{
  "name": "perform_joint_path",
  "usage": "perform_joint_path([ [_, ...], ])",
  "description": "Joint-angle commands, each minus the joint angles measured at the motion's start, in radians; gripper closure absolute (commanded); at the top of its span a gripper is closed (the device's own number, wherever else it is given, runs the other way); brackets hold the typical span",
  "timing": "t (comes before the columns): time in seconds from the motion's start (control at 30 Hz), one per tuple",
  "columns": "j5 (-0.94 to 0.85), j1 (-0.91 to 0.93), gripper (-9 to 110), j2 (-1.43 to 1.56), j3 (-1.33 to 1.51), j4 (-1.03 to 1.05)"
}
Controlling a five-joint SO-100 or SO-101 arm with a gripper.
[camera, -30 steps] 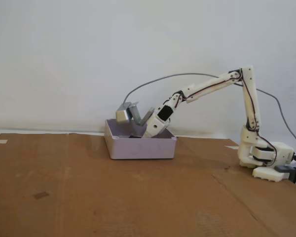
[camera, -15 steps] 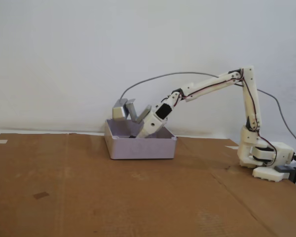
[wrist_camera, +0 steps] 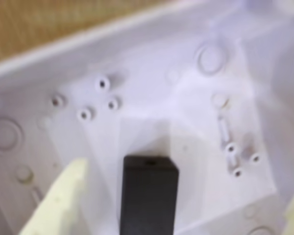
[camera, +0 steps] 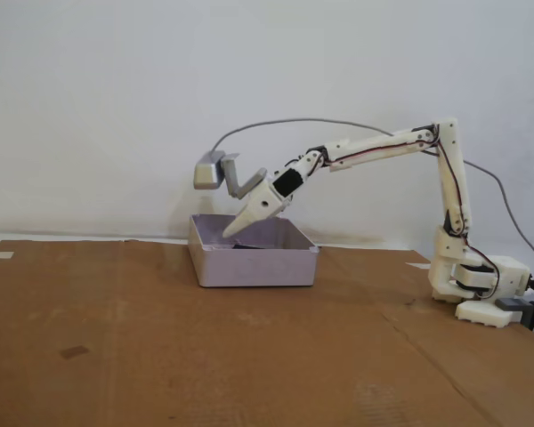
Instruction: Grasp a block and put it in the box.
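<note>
With the gripper spread open inside the white box and the dark block lying on its floor at the wrist view's bottom centre, a careless retreat could snag a finger on the wall

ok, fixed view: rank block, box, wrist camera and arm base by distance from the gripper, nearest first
1. Block: dark, inside the box, just under the gripper tips.
2. Box: gripper tips dip inside its rim.
3. Wrist camera: above and slightly left of the tips.
4. Arm base: far right on the cardboard.
</note>
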Motion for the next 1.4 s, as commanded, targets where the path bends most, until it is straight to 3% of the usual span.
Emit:
perform_joint_path([
  [0.0,-0.011,-0.015,53,0.103,-0.163,-0.032],
  [0.73,-0.011,-0.124,53,0.147,-0.290,-0.031],
  [1.2,-0.011,-0.140,101,0.147,-0.282,-0.029],
  [1.37,-0.011,-0.149,101,0.147,-0.279,-0.029],
])
